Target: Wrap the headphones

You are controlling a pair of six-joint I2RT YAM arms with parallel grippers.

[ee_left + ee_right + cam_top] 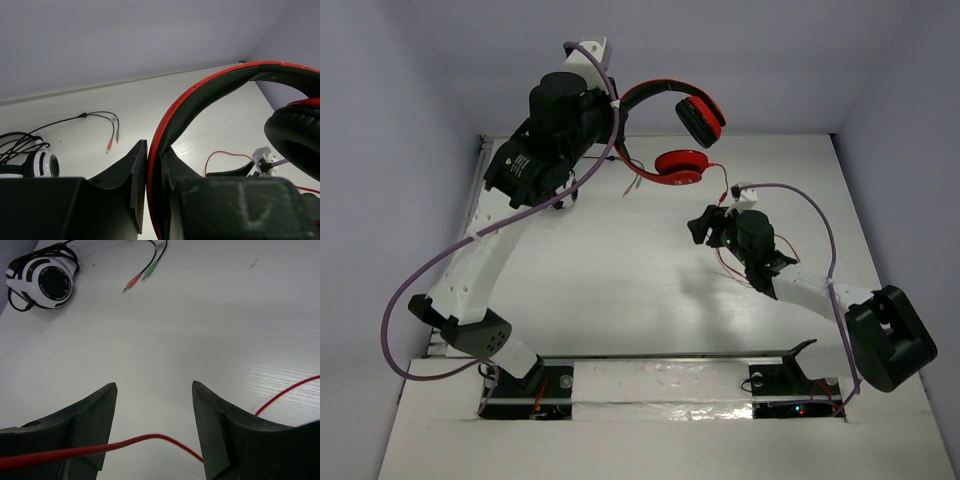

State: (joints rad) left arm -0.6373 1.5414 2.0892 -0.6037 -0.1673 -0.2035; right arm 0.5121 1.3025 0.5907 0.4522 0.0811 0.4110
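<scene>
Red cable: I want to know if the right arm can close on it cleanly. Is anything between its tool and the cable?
Nothing visible. The red cable runs across the open gap of the right tool; the black-and-white headphones lie far off.

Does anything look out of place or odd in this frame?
Nothing damaged. The left gripper holds the red headphones by the headband, and their red cable runs loose, unwrapped, between the open fingers of the right gripper. A second, black-and-white headset lies on the table, its black cable wound around it with only the plug end loose.
</scene>
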